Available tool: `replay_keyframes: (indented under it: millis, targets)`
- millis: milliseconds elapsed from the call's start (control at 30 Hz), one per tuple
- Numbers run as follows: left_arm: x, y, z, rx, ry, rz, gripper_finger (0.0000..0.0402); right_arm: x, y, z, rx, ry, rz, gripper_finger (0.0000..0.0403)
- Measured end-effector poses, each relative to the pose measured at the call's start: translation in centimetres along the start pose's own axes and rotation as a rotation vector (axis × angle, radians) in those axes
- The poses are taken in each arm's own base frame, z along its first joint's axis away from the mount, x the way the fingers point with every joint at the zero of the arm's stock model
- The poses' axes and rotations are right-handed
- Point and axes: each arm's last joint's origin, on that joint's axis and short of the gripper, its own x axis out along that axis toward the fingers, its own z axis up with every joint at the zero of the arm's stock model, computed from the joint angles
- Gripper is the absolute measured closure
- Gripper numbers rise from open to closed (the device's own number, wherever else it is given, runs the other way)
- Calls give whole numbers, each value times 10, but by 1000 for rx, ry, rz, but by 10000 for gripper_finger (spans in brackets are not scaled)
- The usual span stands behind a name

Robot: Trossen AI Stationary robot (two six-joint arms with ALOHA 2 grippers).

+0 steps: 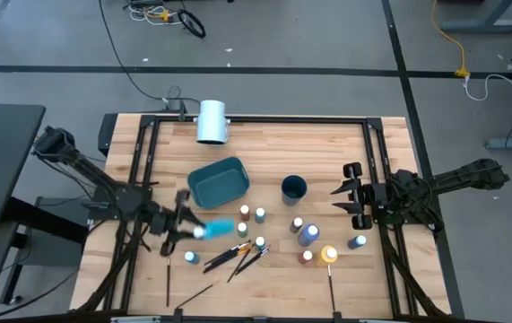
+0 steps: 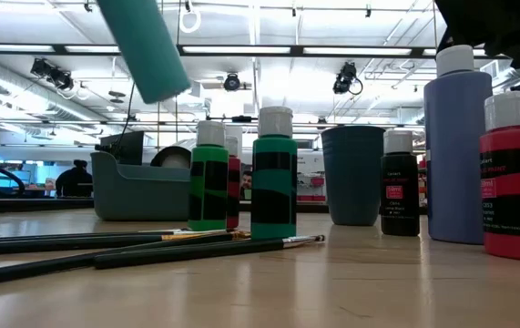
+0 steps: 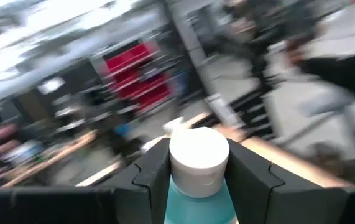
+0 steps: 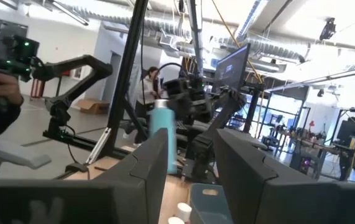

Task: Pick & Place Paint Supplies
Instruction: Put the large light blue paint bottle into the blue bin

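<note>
On the left, your left pincer (image 1: 186, 224) is closed on a teal paint bottle (image 1: 218, 230) with a white cap, its fingers (image 3: 155, 167) pressing either side of the neck just under the cap. The bottle is held clear of the desk (image 1: 264, 139), tilted, just in front of the teal bin (image 1: 218, 182). In the low view it hangs at a slant above the other supplies.

Near the pincer a small white-capped bottle (image 1: 190, 258) stands on the desk, and beside it several paintbrushes (image 1: 233, 256) lie in a loose bundle, with one more brush (image 1: 167, 283) lying apart, closer to the desk's left side.

Toward the middle you have two green bottles (image 2: 273, 173) standing close together, a dark blue cup (image 1: 293, 188) behind them, then a large blue bottle (image 1: 308, 234), a red one (image 1: 306, 257) and a yellow one (image 1: 328, 255).

On the right, your right pincer (image 1: 342, 196) waits at the desk's right side, above the wood, its fingers (image 4: 143, 168) spread apart and holding nothing.
</note>
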Motion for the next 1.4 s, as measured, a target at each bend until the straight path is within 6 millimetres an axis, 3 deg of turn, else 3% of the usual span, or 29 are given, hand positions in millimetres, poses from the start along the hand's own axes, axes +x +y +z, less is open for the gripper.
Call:
replay_keyframes:
  millis: [200,400,533,700,933,1167,1400]
  targets:
    - [-10,28,-5,-18,146,324,271,0,0,0,0,1,0,268]
    - [-12,44,-25,-192,301,575,256,0,0,0,-1,1,0,268]
    - [-13,45,-38,-260,386,605,265,0,0,0,-1,1,1,268]
    - [-14,46,-46,-349,422,768,271,0,0,0,-1,1,0,268]
    - [-16,42,-60,-391,492,894,250,0,0,0,-1,2,0,268]
    - [-20,39,-67,-448,522,917,271,0,0,0,-1,2,0,268]
    - [-29,32,-85,-563,500,968,236,0,0,0,-3,2,0,268]
